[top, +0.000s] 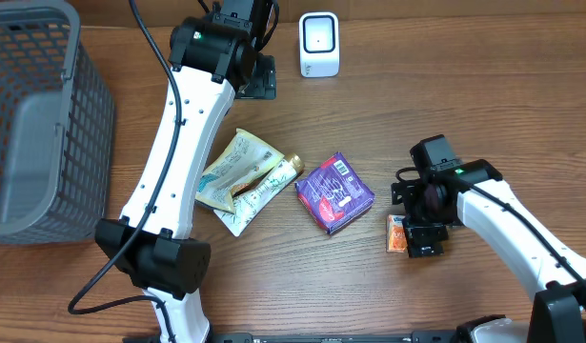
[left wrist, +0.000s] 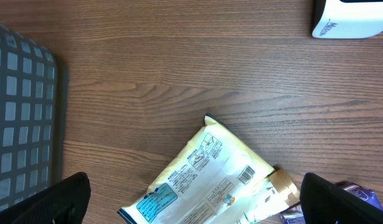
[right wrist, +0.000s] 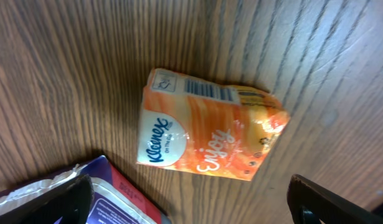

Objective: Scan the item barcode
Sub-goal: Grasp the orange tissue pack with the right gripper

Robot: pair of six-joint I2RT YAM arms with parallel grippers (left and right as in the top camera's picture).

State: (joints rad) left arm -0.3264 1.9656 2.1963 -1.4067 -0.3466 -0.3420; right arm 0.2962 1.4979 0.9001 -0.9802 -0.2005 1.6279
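Hovering released, the right pincer (right wrist: 191, 208) has the tissue pack (right wrist: 203, 134) on the worktop (right wrist: 66, 74) just beneath it, barcode (right wrist: 210, 90) up. Pick-up seems the step; next, descend and clench. Left pincer (left wrist: 197, 208) is released too.

overhead: straight down, far, whole table (top: 483, 86); left wrist: higher, shares scanner (left wrist: 350, 18); right wrist: close, shares tissue pack (right wrist: 207, 134)

Glossy plastic film wraps the orange tissue pack (right wrist: 203, 127); the table (right wrist: 85, 68) is matt, grained wood.
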